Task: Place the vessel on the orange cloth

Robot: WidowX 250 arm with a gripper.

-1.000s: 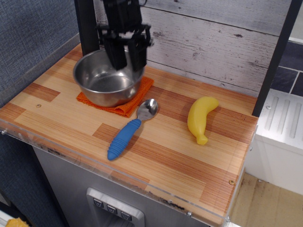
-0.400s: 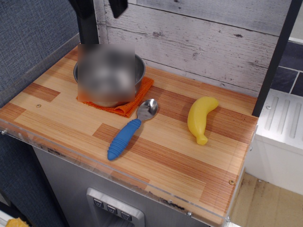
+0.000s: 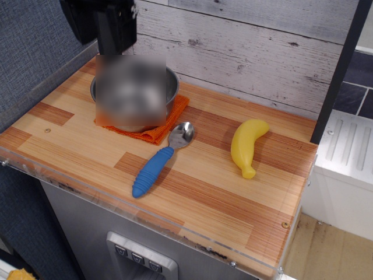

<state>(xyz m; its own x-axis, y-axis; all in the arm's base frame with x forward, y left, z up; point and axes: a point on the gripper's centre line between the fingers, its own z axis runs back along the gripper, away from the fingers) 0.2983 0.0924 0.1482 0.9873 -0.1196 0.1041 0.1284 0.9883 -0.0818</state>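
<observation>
The vessel (image 3: 133,87) is a round steel bowl. It shows blurred, and only its rim on the right is sharp. It rests on the orange cloth (image 3: 169,119) at the back left of the wooden counter. The cloth sticks out from under it at the front and right. A dark block of the arm or gripper (image 3: 99,20) hangs at the top left, above and behind the bowl and apart from it. Its fingers do not show, so I cannot tell whether it is open or shut. Nothing is held.
A blue-handled spoon (image 3: 157,163) lies just in front and to the right of the cloth, its metal bowl touching the cloth's corner. A yellow banana (image 3: 247,144) lies to the right. A grey plank wall stands behind, and a clear plastic lip (image 3: 145,210) runs along the front edge.
Earlier the gripper stood at the bowl's far rim. It has since risen and moved left to the top corner. The bowl stays on the cloth.
</observation>
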